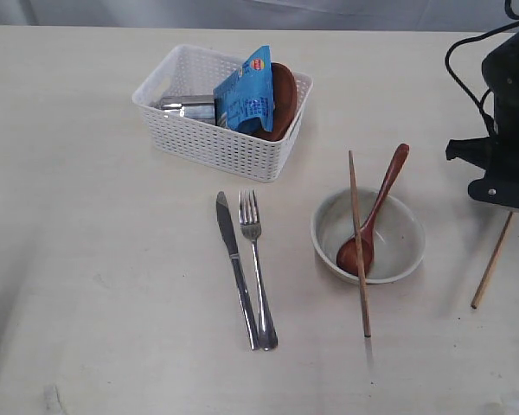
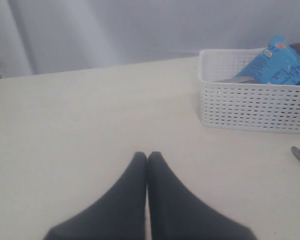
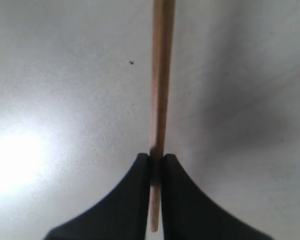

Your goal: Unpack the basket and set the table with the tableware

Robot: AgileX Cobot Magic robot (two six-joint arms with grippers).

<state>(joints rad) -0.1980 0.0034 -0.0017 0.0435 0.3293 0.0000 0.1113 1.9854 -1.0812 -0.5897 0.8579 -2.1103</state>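
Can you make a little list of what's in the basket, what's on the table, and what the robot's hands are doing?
In basket: steel cup, blue packet, brown plate
On table: knife beside fork; bowl with spoon inside, one chopstick across it
Left gripper: shut, empty
Right gripper: shut on second chopstick

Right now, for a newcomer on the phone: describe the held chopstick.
Find the cream bowl near the white basket. Right of it, a wooden chopstick slants from the right gripper, pinched in its jaws. The other chopstick lies across the bowl.
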